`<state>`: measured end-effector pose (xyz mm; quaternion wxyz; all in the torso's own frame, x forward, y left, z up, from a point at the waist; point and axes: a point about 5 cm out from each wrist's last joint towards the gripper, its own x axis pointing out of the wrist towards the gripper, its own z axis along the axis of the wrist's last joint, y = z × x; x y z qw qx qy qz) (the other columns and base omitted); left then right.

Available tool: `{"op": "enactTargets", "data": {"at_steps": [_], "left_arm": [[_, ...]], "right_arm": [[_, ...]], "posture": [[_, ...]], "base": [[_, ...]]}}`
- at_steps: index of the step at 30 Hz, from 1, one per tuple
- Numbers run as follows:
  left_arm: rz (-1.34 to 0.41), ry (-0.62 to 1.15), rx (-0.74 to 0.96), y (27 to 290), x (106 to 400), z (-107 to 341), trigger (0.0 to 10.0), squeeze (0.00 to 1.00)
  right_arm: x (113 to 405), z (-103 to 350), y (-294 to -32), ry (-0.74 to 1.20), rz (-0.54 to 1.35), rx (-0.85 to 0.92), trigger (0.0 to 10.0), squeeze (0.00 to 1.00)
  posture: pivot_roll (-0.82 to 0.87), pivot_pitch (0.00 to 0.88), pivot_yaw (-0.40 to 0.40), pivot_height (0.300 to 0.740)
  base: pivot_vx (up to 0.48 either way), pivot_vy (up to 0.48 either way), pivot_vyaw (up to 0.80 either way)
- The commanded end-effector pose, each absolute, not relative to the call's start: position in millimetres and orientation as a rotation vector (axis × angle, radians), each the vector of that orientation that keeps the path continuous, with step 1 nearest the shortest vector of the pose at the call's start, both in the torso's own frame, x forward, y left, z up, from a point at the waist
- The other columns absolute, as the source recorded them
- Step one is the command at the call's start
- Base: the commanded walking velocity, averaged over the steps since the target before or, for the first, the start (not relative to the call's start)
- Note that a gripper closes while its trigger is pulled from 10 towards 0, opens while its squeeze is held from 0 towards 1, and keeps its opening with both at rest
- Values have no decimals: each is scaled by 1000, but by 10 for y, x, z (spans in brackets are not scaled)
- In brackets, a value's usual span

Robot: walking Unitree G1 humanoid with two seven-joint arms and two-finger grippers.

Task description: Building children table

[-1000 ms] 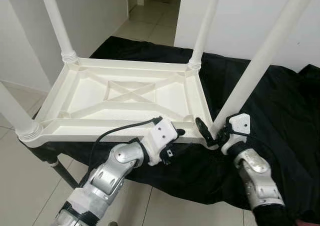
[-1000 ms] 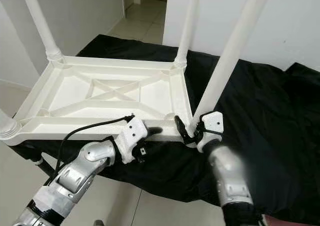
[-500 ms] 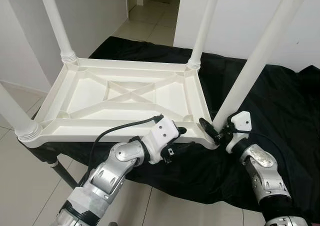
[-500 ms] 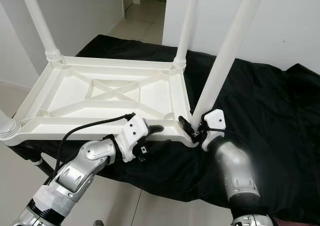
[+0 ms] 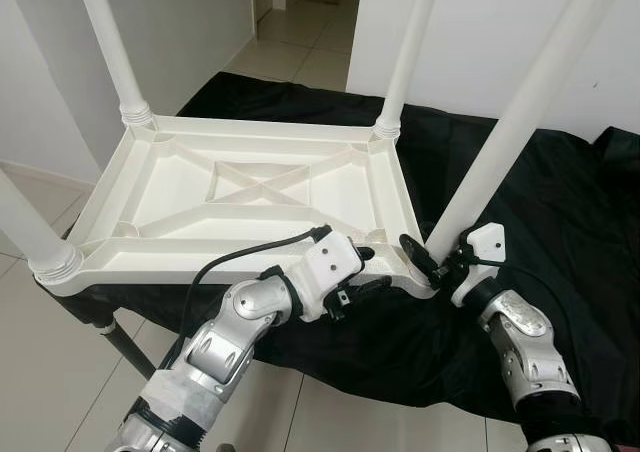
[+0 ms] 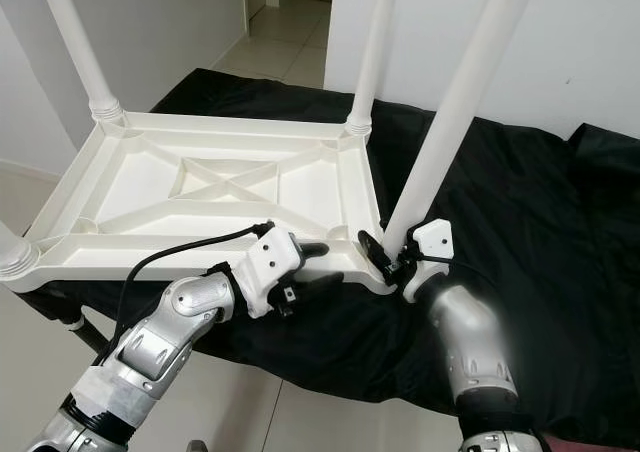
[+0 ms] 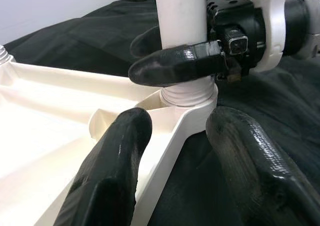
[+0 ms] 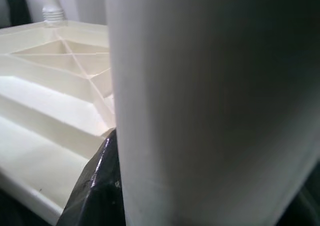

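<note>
My right gripper [image 5: 428,262] clamps the near-right leg [image 5: 520,112] at its base, right of centre, while my left gripper [image 5: 372,270] straddles the upturned table [image 5: 250,187] rim unclosed; light, stiff, slick plastic, best held low.

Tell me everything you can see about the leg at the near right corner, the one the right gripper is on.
The near right leg is a smooth white tube, plastic by its look, rising tilted from the upturned tabletop. Its ribbed foot sits in the corner socket. The right gripper clasps it just above that socket, one finger on each side. The left gripper straddles the tabletop's rim beside it, open. Black cloth lies underneath.
</note>
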<state>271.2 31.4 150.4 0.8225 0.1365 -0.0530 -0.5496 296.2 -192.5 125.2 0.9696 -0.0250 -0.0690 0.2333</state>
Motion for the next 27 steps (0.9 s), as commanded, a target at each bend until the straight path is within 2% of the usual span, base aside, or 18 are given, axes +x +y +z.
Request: {"op": "enactTargets", "data": {"at_steps": [1,4,8,10,15,21,27], "left_arm": [[-1088,-132,289,321,2754,1518,10000,0],[-1097,-132,287,318,2748,1516,10000,0],[-1110,-137,284,338,2747,1512,10000,0],[-1125,-125,271,357,2746,1501,10000,0],[-1130,-125,265,365,2749,1503,10000,0],[-1183,-92,244,392,2730,1485,10000,0],[-1210,-63,238,389,2702,1441,10000,0]], "right_arm": [[2939,1227,-1874,-126,441,-41,10000,0],[2934,1234,-1864,-132,428,-41,10000,0],[2897,1254,-1770,-133,330,-55,10000,0],[2867,1256,-1670,-109,200,-47,10000,0],[2844,1247,-1613,-86,122,-18,10000,0],[2750,1218,-1467,-72,-177,91,10000,0],[2739,1257,-1337,-68,-154,148,10000,0]], "posture": [[12,81,-50,740],[12,82,-52,740],[13,82,-56,740],[11,81,-58,740],[12,80,-59,740],[16,80,-63,740],[3,82,-57,740]], "base": [[0,0,0],[0,0,0],[0,0,0],[0,0,0],[0,0,0],[0,0,0],[0,0,0]]}}
